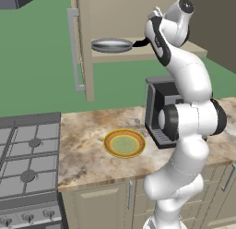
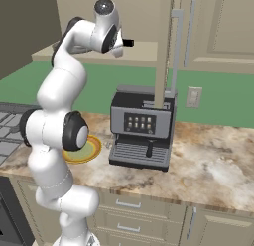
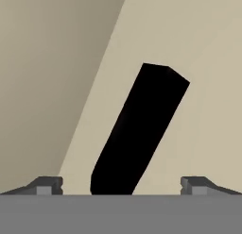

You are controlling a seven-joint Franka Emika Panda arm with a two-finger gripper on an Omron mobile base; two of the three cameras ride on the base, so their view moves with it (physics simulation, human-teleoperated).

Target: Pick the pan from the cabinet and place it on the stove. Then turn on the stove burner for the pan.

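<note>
My 2 base cameras flank my arm, sharing the counter (image 1: 87, 131); my hand camera looks close into the cabinet (image 3: 198, 49).

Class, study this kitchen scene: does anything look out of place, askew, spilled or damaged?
Nothing stands out. The shallow silvery-grey frying pan sits level on the open beige cabinet's shelf, its straight black handle between the open gripper fingertips. The yellow-rimmed plate lies flat on the marble counter; no spills show.

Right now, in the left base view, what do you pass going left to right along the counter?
Stove → plate → coffee machine.
</note>
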